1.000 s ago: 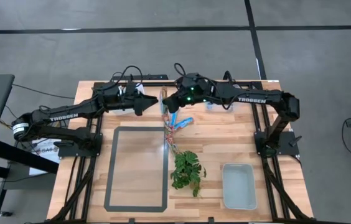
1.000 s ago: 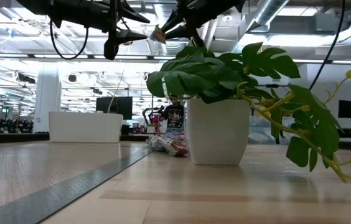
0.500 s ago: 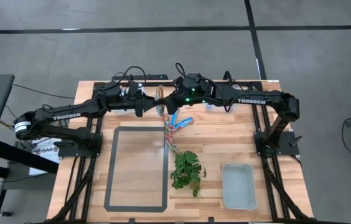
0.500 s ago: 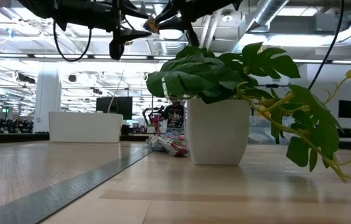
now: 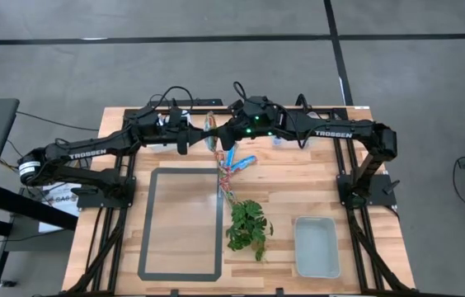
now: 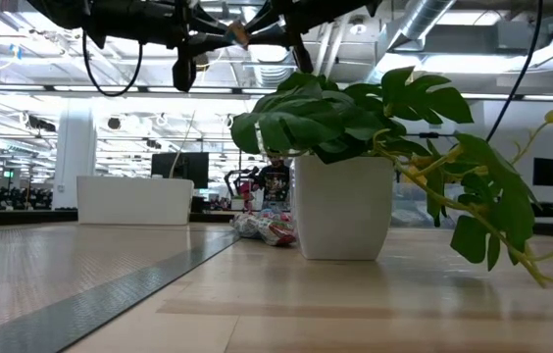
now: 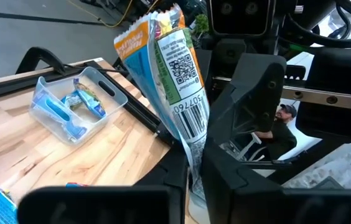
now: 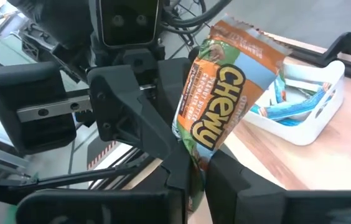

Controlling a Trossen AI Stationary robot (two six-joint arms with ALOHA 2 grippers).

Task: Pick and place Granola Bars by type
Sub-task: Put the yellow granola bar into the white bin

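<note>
While left claw (image 7: 192,173) and right claw (image 8: 195,169) both clench one granola bar (image 7: 172,68) (apparently a handover), a mistimed release could drop it to the worktop (image 5: 298,177) beneath them.

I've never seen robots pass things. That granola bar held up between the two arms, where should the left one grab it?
By the free end of the granola bar, coming opposite the right gripper: the left gripper meets it there, and the flat wrapper suits pinching across its faces.

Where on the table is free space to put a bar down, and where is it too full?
Free: the wood inside the grey taped rectangle, left of the plant, and the strip between the plant and the empty tray. Crowded: the far middle, where both grippers, left and right, meet on one bar above the loose bars.
</note>
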